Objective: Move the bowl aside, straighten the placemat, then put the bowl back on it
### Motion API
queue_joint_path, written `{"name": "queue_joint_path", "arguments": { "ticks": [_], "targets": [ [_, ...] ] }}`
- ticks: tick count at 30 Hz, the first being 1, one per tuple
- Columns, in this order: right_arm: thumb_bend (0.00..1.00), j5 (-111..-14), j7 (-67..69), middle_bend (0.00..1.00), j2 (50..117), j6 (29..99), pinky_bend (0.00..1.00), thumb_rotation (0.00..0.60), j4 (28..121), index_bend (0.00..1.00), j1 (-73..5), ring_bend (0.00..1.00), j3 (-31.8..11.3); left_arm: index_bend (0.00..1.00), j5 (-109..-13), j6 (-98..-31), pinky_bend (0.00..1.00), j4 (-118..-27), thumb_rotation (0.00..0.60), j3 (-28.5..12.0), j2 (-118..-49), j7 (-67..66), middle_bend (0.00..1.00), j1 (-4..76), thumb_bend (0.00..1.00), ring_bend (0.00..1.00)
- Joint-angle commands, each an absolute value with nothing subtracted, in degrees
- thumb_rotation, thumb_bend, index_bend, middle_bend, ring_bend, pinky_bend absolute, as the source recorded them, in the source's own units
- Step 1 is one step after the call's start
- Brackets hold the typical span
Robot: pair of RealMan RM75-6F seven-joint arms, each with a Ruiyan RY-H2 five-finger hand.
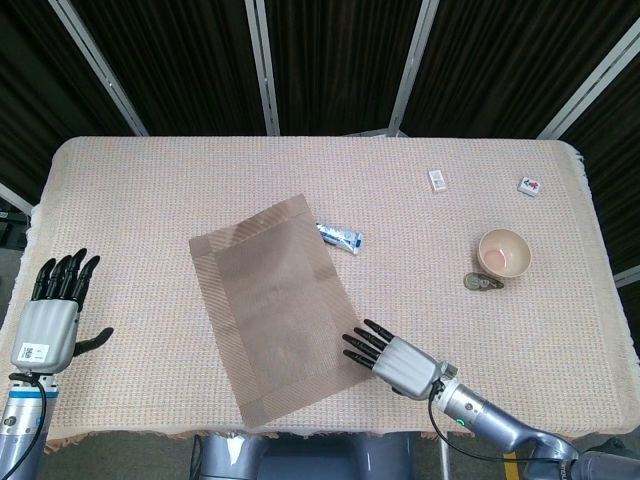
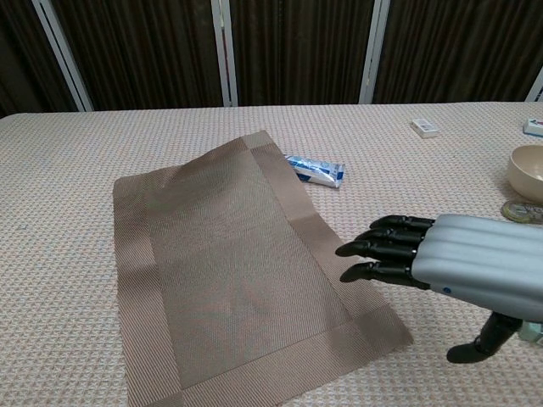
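Lying against the placemat (image 1: pixel 275 310), a blue packet (image 1: pixel 340 237); right hand (image 1: pixel 388 357) fingers straight, together.

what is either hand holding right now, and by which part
Nothing is held. The left hand is open at the table's edge, and the right hand is open with fingers flat at the placemat edge. The bowl stands beside a small flat disc.

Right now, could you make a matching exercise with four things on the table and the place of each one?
1. brown woven placemat
2. cream round bowl
3. blue and white packet
4. right hand

a. to the right, off the mat
b. at the mat's far edge
c. middle of the table, lying askew
d. at the mat's near right edge

Pairs: 1-c, 2-a, 3-b, 4-d
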State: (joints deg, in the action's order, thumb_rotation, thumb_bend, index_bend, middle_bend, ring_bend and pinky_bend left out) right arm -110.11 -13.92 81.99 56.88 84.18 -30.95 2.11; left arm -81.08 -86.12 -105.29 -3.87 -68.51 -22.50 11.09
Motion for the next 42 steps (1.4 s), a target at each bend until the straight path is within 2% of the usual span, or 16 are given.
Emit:
{"name": "queue_joint_path", "arguments": {
  "ticks": [1, 28, 42],
  "targets": [
    [0.00, -109.3, -15.5, 0.00, 83.7, 55.6, 0.00, 0.600, 82.8, 0.11, -31.5, 0.00, 2.0, 0.00, -80.9, -85.8, 0.00, -105.2, 0.600, -3.9, -68.5, -22.2, 0.00, 11.1, 0.00, 0.00],
    [0.00, -102.1, -19.8, 0.00, 91.0, 54.3, 0.00, 0.600, 78.8, 0.13, -33.5, 0.00, 1.2, 0.00, -81.4, -84.9, 0.00, -105.7, 0.600, -3.9, -67.9, -20.4, 0.00, 10.6, 0.00, 0.00],
    [0.01, -100.8, -20.4, 0.00, 92.7, 57.1, 0.00, 0.600, 78.2, 0.15, -34.3, 0.00, -0.5, 0.00, -81.5, -84.9, 0.00, -105.7, 0.600, -4.4, -66.8, -18.9, 0.00, 10.3, 0.00, 0.00]
  ]
}}
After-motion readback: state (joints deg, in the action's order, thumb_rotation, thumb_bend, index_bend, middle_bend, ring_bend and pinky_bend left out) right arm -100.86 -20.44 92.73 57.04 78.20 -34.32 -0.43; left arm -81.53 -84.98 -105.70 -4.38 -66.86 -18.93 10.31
